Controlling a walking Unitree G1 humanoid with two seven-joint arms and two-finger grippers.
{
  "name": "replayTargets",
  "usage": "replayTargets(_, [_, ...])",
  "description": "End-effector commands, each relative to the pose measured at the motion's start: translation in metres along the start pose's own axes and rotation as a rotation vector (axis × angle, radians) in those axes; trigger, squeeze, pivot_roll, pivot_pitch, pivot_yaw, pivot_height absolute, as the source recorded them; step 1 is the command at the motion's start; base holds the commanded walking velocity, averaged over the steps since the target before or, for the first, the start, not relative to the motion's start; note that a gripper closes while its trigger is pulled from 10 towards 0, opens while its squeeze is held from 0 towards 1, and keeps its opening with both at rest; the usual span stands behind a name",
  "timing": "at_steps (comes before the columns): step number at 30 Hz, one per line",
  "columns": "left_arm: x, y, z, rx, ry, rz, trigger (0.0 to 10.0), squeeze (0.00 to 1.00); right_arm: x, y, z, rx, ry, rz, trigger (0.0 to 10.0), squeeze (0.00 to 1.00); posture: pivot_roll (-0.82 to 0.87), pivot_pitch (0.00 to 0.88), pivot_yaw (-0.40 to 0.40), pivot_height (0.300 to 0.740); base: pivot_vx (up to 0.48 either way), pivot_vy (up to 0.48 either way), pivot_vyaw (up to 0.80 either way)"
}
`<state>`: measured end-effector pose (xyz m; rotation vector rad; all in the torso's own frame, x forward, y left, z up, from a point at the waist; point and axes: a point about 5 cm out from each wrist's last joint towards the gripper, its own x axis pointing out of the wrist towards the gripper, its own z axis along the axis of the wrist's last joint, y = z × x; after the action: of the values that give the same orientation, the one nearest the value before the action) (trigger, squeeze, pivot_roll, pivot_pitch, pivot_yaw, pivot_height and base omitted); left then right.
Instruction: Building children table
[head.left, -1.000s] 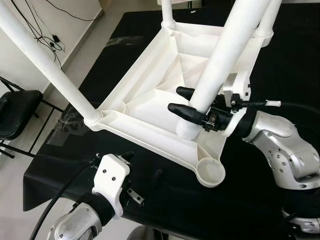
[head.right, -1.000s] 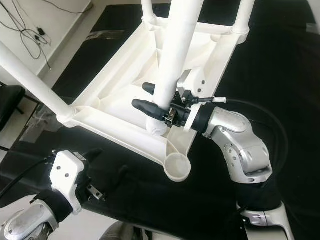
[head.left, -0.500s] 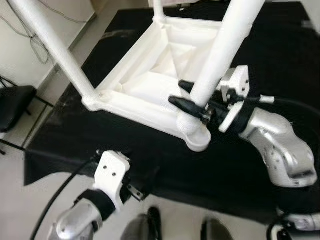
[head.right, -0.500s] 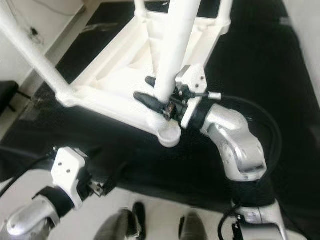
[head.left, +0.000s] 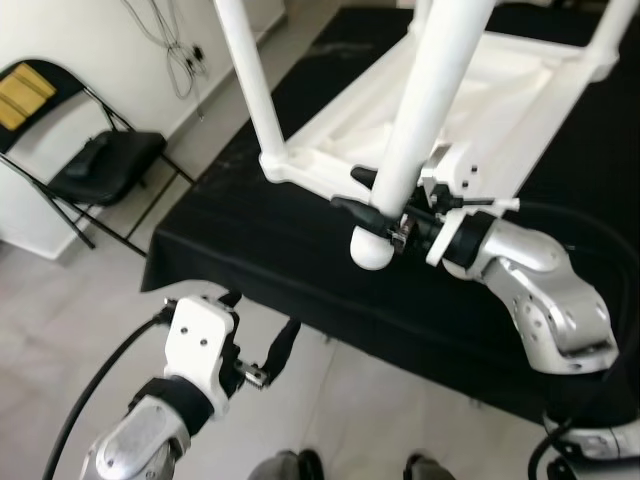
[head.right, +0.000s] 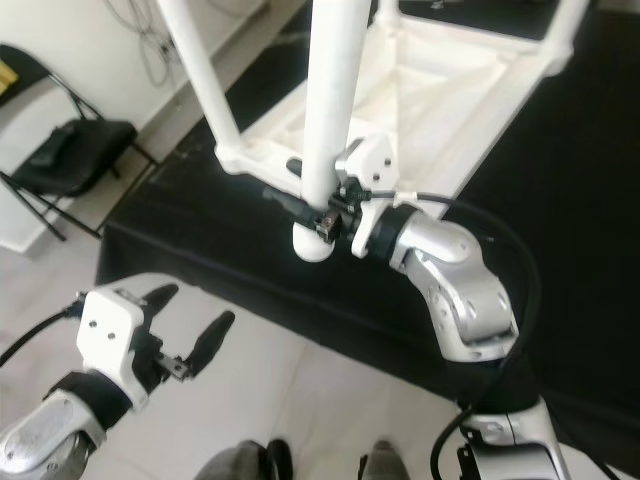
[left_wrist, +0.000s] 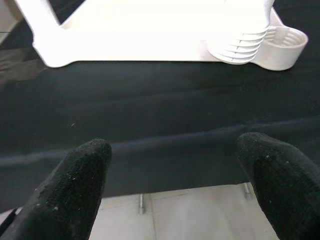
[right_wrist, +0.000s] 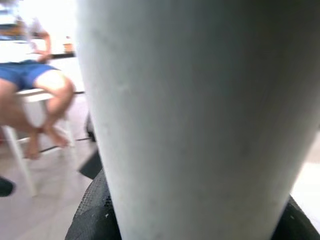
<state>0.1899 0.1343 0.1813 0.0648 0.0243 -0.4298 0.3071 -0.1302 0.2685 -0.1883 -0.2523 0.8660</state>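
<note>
Two grippers: one working, one idle
Right gripper: jaws clamped on loose leg, near its lower end, to steer the tip
Tabletop: inverted on black-draped bench, sockets up, at 12 o'clock
Left gripper: jaws apart, empty, at 7 o'clock over floor
Judgement: leg awaits seating in socket

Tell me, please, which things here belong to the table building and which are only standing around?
Part of the job:
- white table leg, gripped by the right gripper
- upturned white tabletop frame
- open left gripper

Only standing around:
- black folding chair
- wall cables
- seated person
</note>
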Motion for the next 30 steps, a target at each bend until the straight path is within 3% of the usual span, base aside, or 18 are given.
replayTargets(1, [-0.001,0.004,-0.008,-0.01,0.044,0.03,10.0,0.0,0.008,-0.001,-0.002,0.049,0.009,-0.034,10.0,0.0,-0.04,0.27,0.13,0.74,0.0,0.277,-0.8])
replayTargets(6, [-0.001,0.005,-0.008,-0.015,0.039,0.046,10.0,0.0,0.012,-0.005,-0.002,0.077,0.002,-0.075,10.0,0.0,-0.04,0.261,0.128,0.74,0.0,0.424,-0.8])
replayTargets(10, [0.001,0.005,-0.008,-0.006,0.029,0.052,10.0,0.0,0.017,-0.014,-0.001,0.087,-0.022,-0.18,10.0,0.0,-0.05,0.247,0.127,0.74,0.0,0.0,-0.8])
replayTargets(16, [0.002,0.005,-0.008,0.003,0.027,0.043,10.0,0.0,0.017,-0.02,0.003,0.104,-0.05,-0.222,10.0,0.0,-0.05,0.245,0.127,0.74,0.0,0.0,-0.8])
replayTargets(20, [0.002,0.003,-0.009,0.056,0.024,0.028,10.0,0.0,0.018,-0.026,0.009,0.11,-0.091,-0.251,10.0,0.0,-0.05,0.241,0.126,0.74,0.0,0.0,-0.75])
replayTargets(30, [0.004,0.003,-0.009,0.056,0.012,0.048,10.0,0.0,0.025,-0.025,0.007,0.098,-0.094,-0.247,10.0,0.0,-0.07,0.237,0.098,0.74,0.0,0.0,0.0])
